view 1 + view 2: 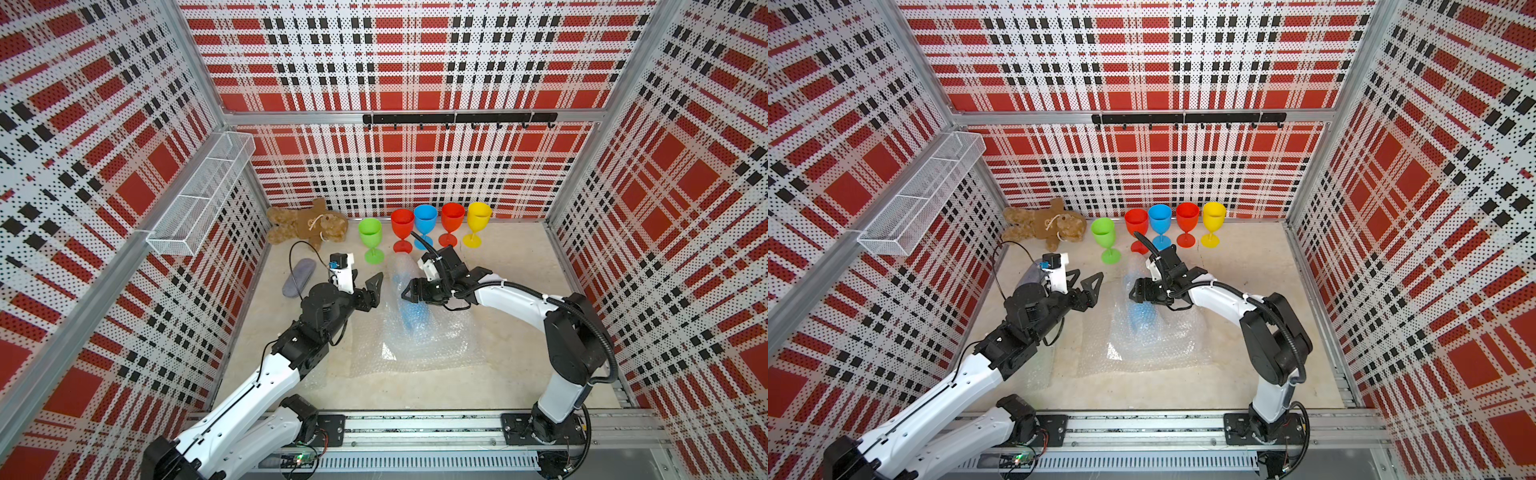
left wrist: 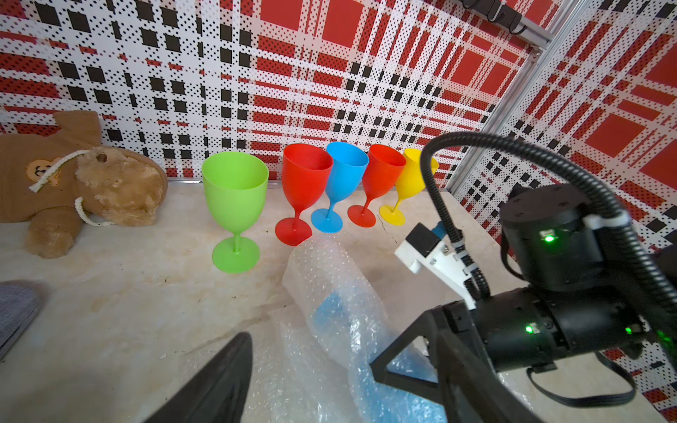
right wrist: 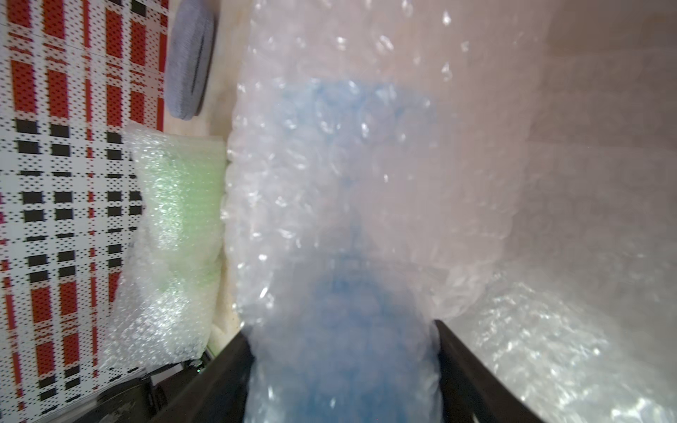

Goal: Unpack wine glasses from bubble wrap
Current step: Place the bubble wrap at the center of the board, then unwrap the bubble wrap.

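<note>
Five bare wine glasses stand along the back wall: green (image 1: 370,239), red (image 1: 402,232), blue (image 1: 425,224), red (image 1: 452,226) and yellow (image 1: 478,224). Mid-table, a blue wine glass (image 1: 411,318) lies rolled in bubble wrap (image 1: 419,349). My right gripper (image 1: 409,291) is part open around that roll, its fingers (image 3: 461,370) on both sides. My left gripper (image 1: 370,283) hovers open just left of the roll, touching nothing. A green wine glass in bubble wrap (image 3: 176,219) lies beside the roll in the right wrist view, mostly hidden under my left arm in both top views.
A brown teddy bear (image 1: 307,226) lies at the back left. A grey pouch (image 1: 299,277) lies by the left wall. A white wire basket (image 1: 199,195) hangs on the left wall, and a black hook rail (image 1: 457,118) on the back wall.
</note>
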Motion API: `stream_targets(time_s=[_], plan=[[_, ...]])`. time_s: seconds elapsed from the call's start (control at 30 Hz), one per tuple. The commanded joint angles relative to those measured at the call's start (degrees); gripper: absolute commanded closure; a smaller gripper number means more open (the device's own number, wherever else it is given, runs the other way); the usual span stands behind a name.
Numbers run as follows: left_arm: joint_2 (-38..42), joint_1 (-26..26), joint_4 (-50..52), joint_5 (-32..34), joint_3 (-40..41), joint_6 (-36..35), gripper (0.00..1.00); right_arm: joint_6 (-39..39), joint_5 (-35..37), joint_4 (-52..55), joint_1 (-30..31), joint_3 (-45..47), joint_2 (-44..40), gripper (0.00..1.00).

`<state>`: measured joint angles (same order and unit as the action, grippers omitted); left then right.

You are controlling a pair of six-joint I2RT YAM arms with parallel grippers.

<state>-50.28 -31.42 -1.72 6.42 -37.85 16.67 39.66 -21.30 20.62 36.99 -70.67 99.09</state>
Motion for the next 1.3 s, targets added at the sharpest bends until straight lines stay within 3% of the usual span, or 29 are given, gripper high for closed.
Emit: stream_targets(time_s=[0.0, 0.23, 0.37, 0.47, 0.53, 0.63, 0.7, 0.9, 0.97, 1.1, 1.27], plan=[[0.1, 0.5, -0.7, 0.3, 0.8, 0.0, 0.21, 1.4, 3.4, 0.8, -0.1, 0.6, -5.1, 0.28], [-0.4, 0.6, -0.7, -0.3, 0.7, 0.1, 0.21, -1.2, 19.7, 15.9, 0.1, -0.6, -10.0, 0.30], [-0.6, 0.8, -0.7, -0.3, 0.7, 0.2, 0.21, -1.2, 29.1, 23.2, 0.8, -2.8, -7.2, 0.31], [-0.5, 0.8, -0.7, -0.3, 0.8, 0.3, 0.21, -1.8, 32.1, 25.1, 1.5, -4.4, -5.0, 0.31], [-0.6, 0.8, -0.7, -0.3, 0.8, 0.3, 0.21, -2.2, 31.9, 25.4, 1.7, -5.2, -3.7, 0.27], [-0.6, 0.8, -0.7, -0.4, 0.7, 0.3, 0.21, -3.3, 29.2, 24.9, 2.4, -6.8, -2.4, 0.12], [-0.7, 0.8, -0.7, -0.4, 0.8, 0.3, 0.21, -4.4, 24.4, 21.8, 2.6, -6.3, -3.6, 0.07], [-1.1, 0.8, -0.4, -0.3, 0.7, 0.3, 0.21, -4.8, 9.4, 10.8, 1.4, -2.0, -11.5, 0.06], [-1.5, 0.8, -0.4, -0.4, 0.5, 0.4, 0.21, -4.1, 9.0, 9.1, -0.4, 0.2, -14.7, 0.12], [-3.5, 0.2, 0.3, -1.5, -0.2, 1.1, 0.21, -2.9, 7.8, 7.8, -5.4, 6.0, -17.2, 0.33], [-8.4, -2.2, 2.8, -4.6, -2.9, 3.5, 0.21, -3.5, 6.4, 5.0, -6.4, 11.3, -14.7, 0.66]])
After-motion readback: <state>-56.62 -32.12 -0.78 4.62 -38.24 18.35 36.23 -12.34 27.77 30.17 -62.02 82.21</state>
